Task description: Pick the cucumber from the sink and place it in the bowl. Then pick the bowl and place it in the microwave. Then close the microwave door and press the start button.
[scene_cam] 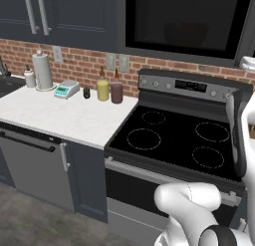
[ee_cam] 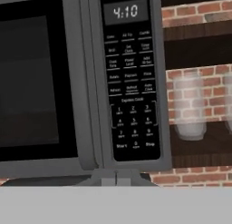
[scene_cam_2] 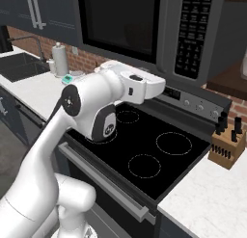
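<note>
Microwave door (ee_cam: 36,82) closed; bowl (scene_cam: 185,35) dimly visible inside behind glass. Hand closed, empty, facing keypad (ee_cam: 131,82) right of door.

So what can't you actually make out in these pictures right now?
- The bowl, left base view: a dim reddish shape behind the dark glass of the microwave door; any cucumber inside it cannot be seen.
- The microwave's keypad labels, hand view: small and blurred; Start barely reads.
- The sink, right base view: cut by the left edge; its basin floor is hidden.
- Shelf glasses, hand view: blurred.
</note>
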